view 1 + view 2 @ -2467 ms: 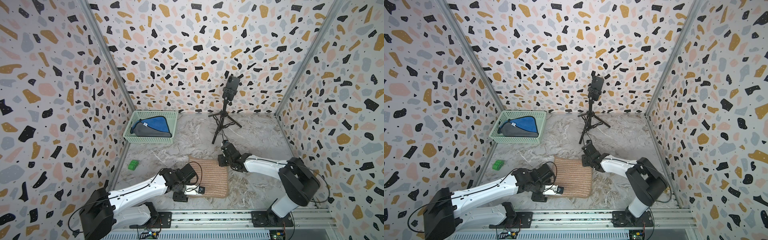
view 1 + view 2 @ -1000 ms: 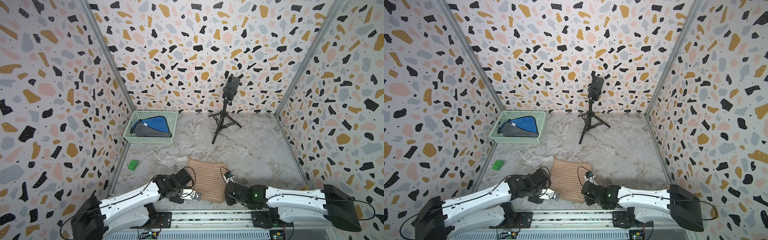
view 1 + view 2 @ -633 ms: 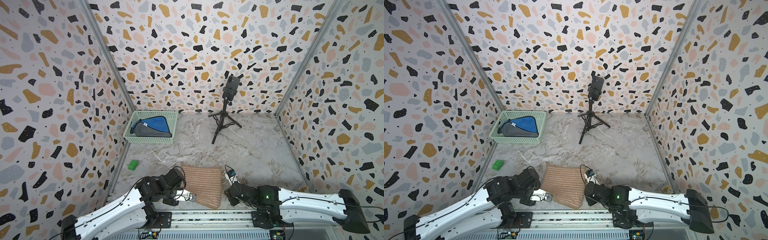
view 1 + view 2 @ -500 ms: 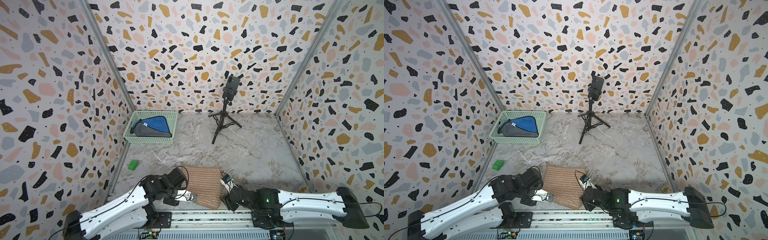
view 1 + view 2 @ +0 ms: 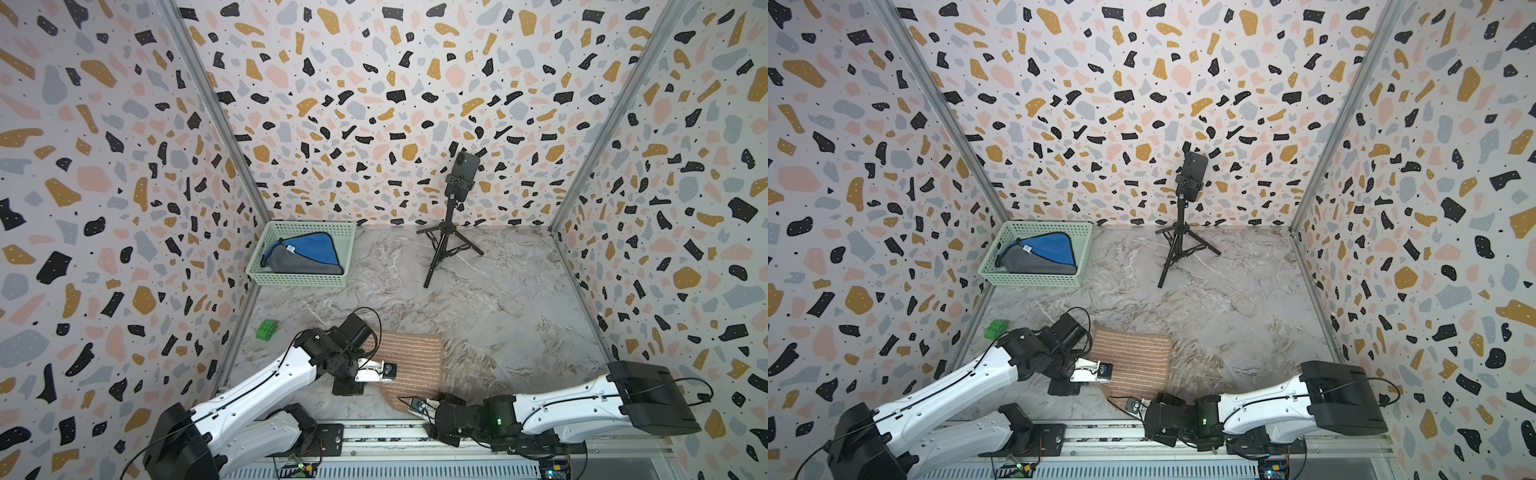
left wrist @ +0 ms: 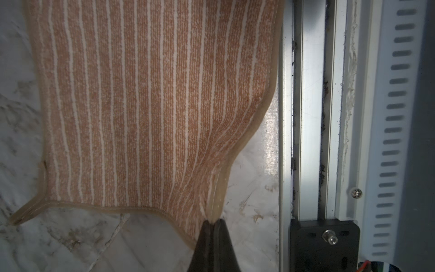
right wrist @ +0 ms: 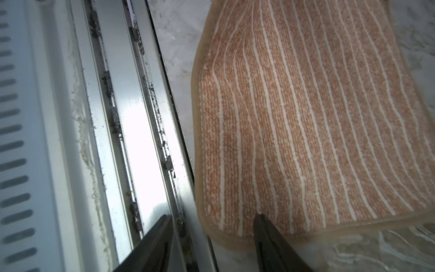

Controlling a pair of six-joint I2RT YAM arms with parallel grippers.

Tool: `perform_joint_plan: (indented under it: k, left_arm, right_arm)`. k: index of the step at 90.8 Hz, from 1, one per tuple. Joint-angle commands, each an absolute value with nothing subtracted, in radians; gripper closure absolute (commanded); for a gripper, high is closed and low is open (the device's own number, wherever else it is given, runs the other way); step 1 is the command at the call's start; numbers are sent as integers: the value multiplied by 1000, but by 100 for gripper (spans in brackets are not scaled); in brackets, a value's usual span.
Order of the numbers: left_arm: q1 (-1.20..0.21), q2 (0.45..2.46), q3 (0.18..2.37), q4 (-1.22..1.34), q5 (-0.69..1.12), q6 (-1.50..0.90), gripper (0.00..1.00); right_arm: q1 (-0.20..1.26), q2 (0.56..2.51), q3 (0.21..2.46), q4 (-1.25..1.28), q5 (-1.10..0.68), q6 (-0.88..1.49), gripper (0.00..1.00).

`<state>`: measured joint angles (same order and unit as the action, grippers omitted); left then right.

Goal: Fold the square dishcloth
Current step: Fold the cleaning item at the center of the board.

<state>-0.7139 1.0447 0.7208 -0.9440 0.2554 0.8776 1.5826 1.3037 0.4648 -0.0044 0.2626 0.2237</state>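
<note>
Moved: since the earliest frame the right arm has been swung from the far right corner of the dishcloth (image 5: 409, 365) down to the lower edge of the frame, beside the rail (image 5: 374, 432). The dishcloth has been drawn toward that rail, and its lower edge now runs out to a point near the right arm's wrist.
Dishcloth: tan with pale stripes, laid on the marble floor (image 5: 498, 316) at lower centre in both top views.
Edges: in the left wrist view the hem (image 6: 270, 94) is seen meeting the rail's edge along one stretch, then curving away from it. In the right wrist view the hemmed corner lies just beside the rail.
Open room: bare floor is left to the right of the dishcloth and above it, up to the tripod (image 5: 446, 249). The basket (image 5: 301, 279) and the green block (image 5: 266, 329) stand well apart at the left.
Left gripper (image 6: 213, 222): closed tight, with the hem pinched between the tips and the fabric drawn into a ridge toward them.
Right gripper (image 7: 211, 216): jaws parted, nothing held. One finger (image 7: 266, 235) is seen over the dishcloth's corner and the other over the rail; whether either touches cannot be told.
</note>
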Motion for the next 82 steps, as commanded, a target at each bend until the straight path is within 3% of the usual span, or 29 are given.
perform_joint_plan:
  k: [1, 10, 27, 57, 82]
  left_arm:
    - [-704, 1045, 736, -955, 293, 892, 100]
    - [-703, 1042, 733, -955, 284, 892, 100]
    - [-701, 1025, 734, -969, 256, 901, 100]
    - [-701, 883, 757, -1055, 235, 898, 100]
    - [-637, 966, 790, -927, 135, 879, 100]
  right_arm:
    - [1586, 1352, 496, 50, 297, 198, 45]
    - [1585, 1386, 497, 61, 327, 228, 60]
    - [1583, 1283, 474, 19, 392, 261, 100]
    - [1570, 1089, 487, -115, 380, 298, 100]
    - [1342, 1043, 528, -184, 87, 328, 100]
